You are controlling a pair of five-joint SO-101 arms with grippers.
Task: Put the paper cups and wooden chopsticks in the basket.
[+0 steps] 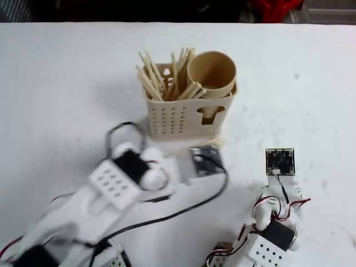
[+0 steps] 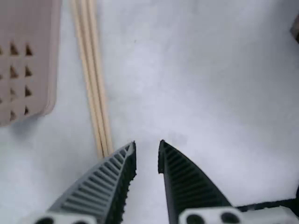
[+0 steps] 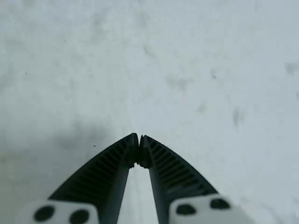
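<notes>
Your left gripper [image 2: 147, 149], narrowly parted, sits just beside the loose chopsticks [image 2: 93, 84] lying on the table [image 1: 67, 83] by the basket [image 1: 183, 119], probably lined up to pinch them, paper cup [image 1: 212, 72] stands in the basket, right gripper [image 3: 139, 140] closed empty, parked aside.

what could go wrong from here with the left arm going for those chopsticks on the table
1. The loose chopsticks lie flat beside the left gripper, not between its narrowly open fingers; closing here would likely miss or roll them.
2. They lie close to the basket, so a finger may nudge it.
3. The basket is crowded with standing chopsticks and a paper cup; dropping more in could snag.
</notes>
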